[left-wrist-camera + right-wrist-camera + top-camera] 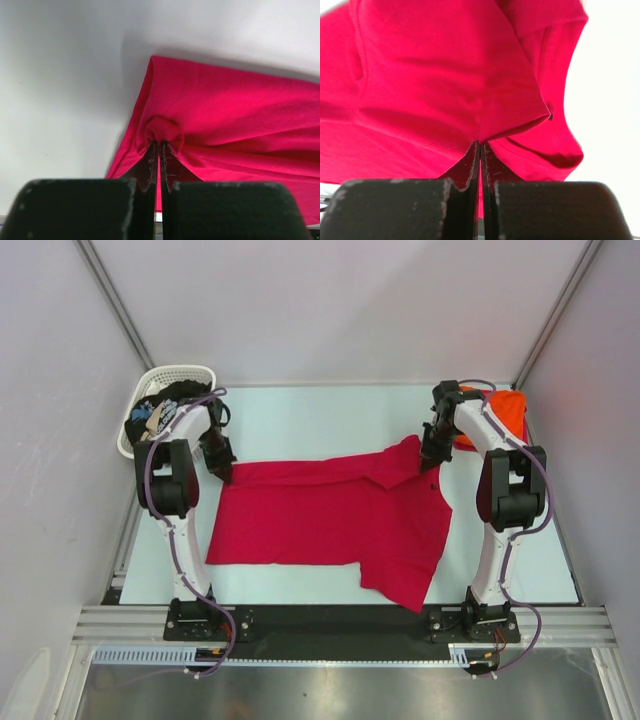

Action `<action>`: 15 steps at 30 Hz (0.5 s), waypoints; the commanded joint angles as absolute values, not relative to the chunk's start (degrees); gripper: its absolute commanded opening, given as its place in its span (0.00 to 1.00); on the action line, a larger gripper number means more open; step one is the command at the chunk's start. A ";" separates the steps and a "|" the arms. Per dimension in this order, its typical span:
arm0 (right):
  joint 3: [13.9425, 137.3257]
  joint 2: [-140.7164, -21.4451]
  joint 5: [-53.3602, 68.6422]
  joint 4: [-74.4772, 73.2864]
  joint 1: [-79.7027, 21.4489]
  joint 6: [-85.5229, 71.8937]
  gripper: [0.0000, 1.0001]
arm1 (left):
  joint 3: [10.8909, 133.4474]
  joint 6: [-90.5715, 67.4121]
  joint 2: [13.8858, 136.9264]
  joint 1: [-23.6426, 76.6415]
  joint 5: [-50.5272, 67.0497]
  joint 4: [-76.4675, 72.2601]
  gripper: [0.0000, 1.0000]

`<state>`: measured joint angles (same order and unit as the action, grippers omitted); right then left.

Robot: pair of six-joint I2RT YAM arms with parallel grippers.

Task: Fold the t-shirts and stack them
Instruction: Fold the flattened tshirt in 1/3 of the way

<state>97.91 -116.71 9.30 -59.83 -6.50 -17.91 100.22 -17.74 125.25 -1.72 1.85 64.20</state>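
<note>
The crimson-red t-shirt [330,520] lies spread across the middle of the table, one sleeve hanging toward the front. My left gripper [225,472] is shut on its far left corner, where the cloth bunches at the fingertips [160,142]. My right gripper [428,462] is shut on its far right part, near a sleeve hem [480,142]. The orange t-shirt [503,412] lies folded at the far right corner, behind the right arm. The black t-shirt with pale print [160,412] sits in the basket.
A white lattice basket [185,374] stands at the far left corner against the wall. White enclosure walls close in on both sides. The black bar [330,625] with the arm bases runs along the near edge.
</note>
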 commanded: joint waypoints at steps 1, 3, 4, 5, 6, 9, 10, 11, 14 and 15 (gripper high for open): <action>97.47 -117.95 7.82 -63.98 -7.12 -17.67 0.00 | 99.32 -16.96 123.05 -1.76 1.05 64.69 0.00; 96.77 -118.21 7.56 -63.98 -7.29 -17.93 0.00 | 99.32 -17.14 123.31 -1.76 0.53 64.69 0.00; 96.59 -118.39 7.56 -63.98 -7.21 -18.02 0.00 | 99.49 -17.14 123.48 -1.76 0.35 64.95 0.00; 96.50 -118.56 7.47 -63.98 -7.29 -18.02 0.00 | 99.58 -17.40 123.57 -1.76 0.35 64.78 0.00; 96.24 -118.48 7.47 -64.07 -7.29 -18.02 0.00 | 99.75 -17.49 123.66 -1.76 0.35 64.69 0.00; 95.63 -119.00 7.47 -64.69 -7.47 -18.10 0.00 | 100.11 -17.58 124.01 -1.84 0.35 64.86 0.00; 94.84 -119.18 7.64 -64.69 -7.56 -17.93 0.00 | 100.02 -17.49 124.10 -1.76 0.96 64.60 0.00; 94.57 -119.27 7.56 -64.69 -7.65 -17.84 0.00 | 99.85 -17.40 124.19 -1.67 1.14 64.69 0.00; 93.69 -119.44 6.86 -64.51 -7.73 -17.84 0.00 | 99.06 -17.58 123.67 -1.67 0.62 64.43 0.00; 93.78 -119.44 6.86 -64.60 -7.82 -17.93 0.00 | 98.88 -17.58 123.40 -1.76 0.27 64.34 0.00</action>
<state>94.15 -118.76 8.32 -62.76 -7.46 -17.93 99.42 -17.89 125.25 -1.72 1.67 64.14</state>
